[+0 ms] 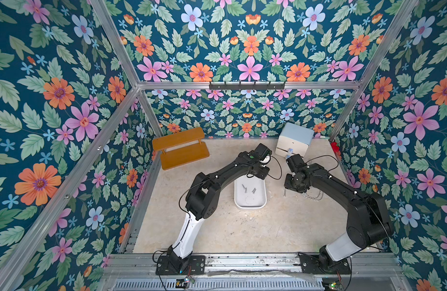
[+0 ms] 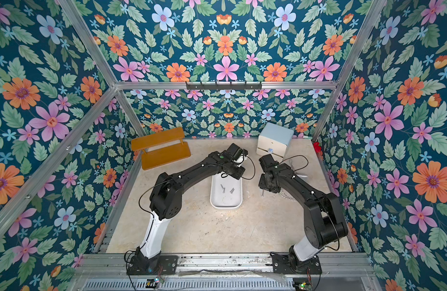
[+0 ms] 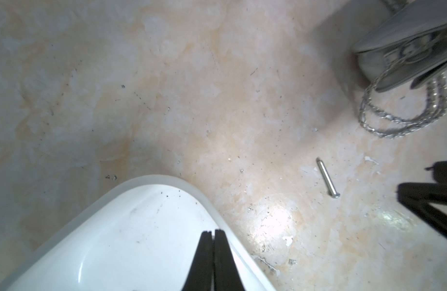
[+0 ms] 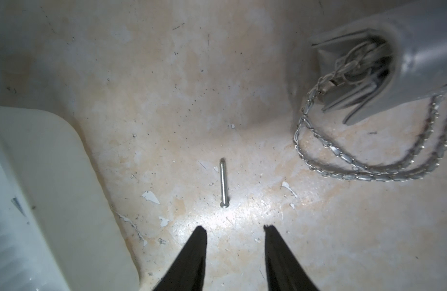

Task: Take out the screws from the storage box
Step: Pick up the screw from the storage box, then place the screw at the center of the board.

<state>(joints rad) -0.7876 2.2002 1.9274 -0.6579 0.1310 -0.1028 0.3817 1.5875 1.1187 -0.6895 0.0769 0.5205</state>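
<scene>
In both top views the box [image 1: 250,207] [image 2: 226,207] sits near the middle of the tabletop [image 1: 217,231], and a few screws [image 1: 244,188] [image 2: 222,188] lie on its white floor, in the half farther from the arm bases. The left arm [image 1: 225,173] bends over the box's far end, and its wrist hides what is under it. The right arm [image 1: 343,186] reaches in beside the box. A loose screw [image 1: 284,192] [image 2: 262,192] lies on the tabletop, just off that arm's wrist and apart from the box. A bit of chain [image 1: 315,195] shows under the arm. A wooden shelf [image 1: 179,148] and a small cabinet [image 1: 295,138] stand by the back wall. In the left wrist view the left claw [image 3: 213,233] has its black fingers pressed together over the inside of the box [image 3: 167,181], and nothing shows between them. Outside the rim, the loose screw [image 3: 327,177] lies flat on the tabletop. The chain [image 3: 393,126] loops out from a grey purse [image 3: 406,50] beyond it. In the right wrist view the right claw [image 4: 235,229] is spread and holds nothing, its tips over bare tabletop. The loose screw [image 4: 224,182] lies just ahead of the gap, its head toward the claw. The box [image 4: 41,176] fills one side of the view, and the chain [image 4: 368,171] and purse [image 4: 419,63] lie on the other.
</scene>
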